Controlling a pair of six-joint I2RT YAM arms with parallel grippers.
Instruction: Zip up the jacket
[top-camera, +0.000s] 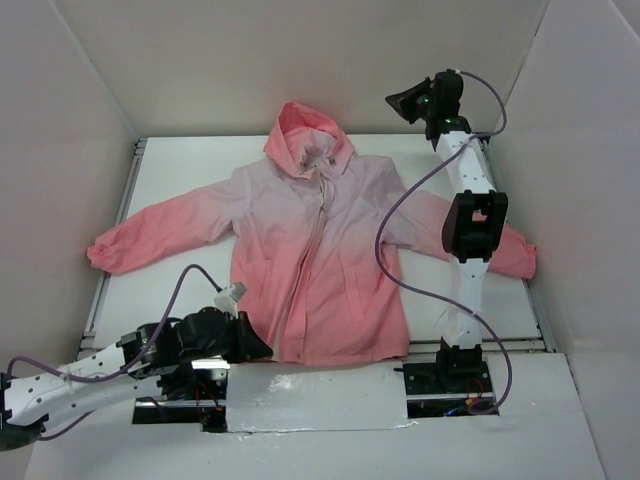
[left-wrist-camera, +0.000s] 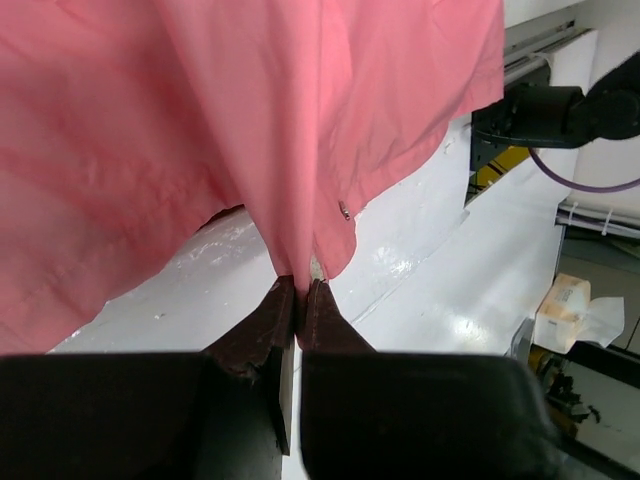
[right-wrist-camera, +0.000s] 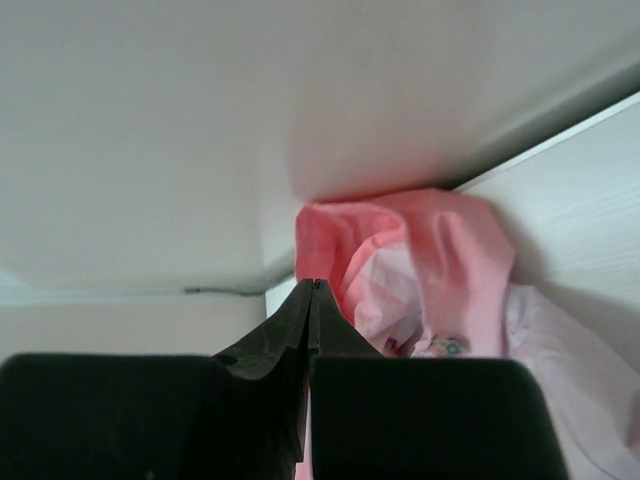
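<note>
The hooded rain jacket (top-camera: 345, 260), pale lilac at the chest and fading to coral pink at the hem and cuffs, lies flat on its back on the white table (top-camera: 170, 170). Its sleeves are spread, and its hem is nearest the arm bases. The left gripper (left-wrist-camera: 300, 285) sits at the hem, just beside the foot of the light front zipper (top-camera: 310, 250), with its dark fingers pinched tight on a fold of coral fabric. The right gripper (top-camera: 400, 100) hangs in the air beyond the hood (top-camera: 305, 135), off to the hood's right side. Its jaws are pressed together on nothing.

From here the zipper looks joined up most of the front, with the collar gaping under the hood. I cannot make out the slider itself.

To my eye the hem grip is the anchor. It should draw the hem away from the hood so the zipper track lies straight and taut. The right gripper then needs to open, drop to the slider, and pull along the teeth toward the hood without lifting the cloth.
</note>
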